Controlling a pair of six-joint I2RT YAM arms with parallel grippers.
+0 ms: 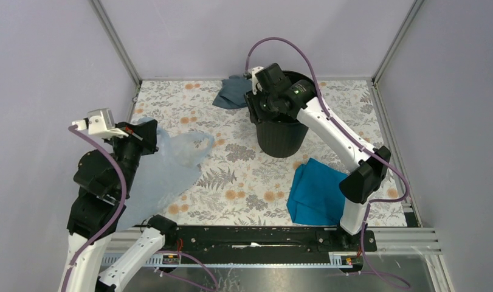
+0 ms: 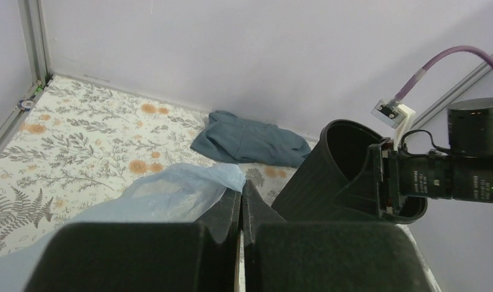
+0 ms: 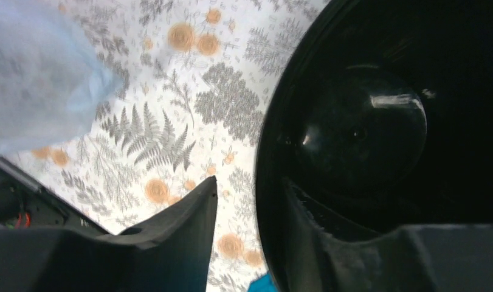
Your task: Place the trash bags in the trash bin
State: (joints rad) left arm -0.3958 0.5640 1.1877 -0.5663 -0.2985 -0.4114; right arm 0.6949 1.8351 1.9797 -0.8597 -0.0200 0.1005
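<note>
Left pincer (image 2: 242, 185) shut tight, pinching bag (image 1: 168, 164). Bag hangs from it over left side of counter (image 1: 244, 176), well apart from bin (image 1: 282, 137). Right pincer (image 3: 250, 181) parted, straddling bin rim: one finger outside, one inside, gap showing on outer side. Grey-blue cloth (image 1: 233, 91) just beside bin at back. Teal cloth (image 1: 317, 191) near right arm base.

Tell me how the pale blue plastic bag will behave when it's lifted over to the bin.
Probably floppy: the bag sags in wrinkled folds from the shut left gripper to the table. Likely very light, since it is thin, see-through film. It looks wider than the bin mouth, so it may drape over the rim rather than drop in.
</note>
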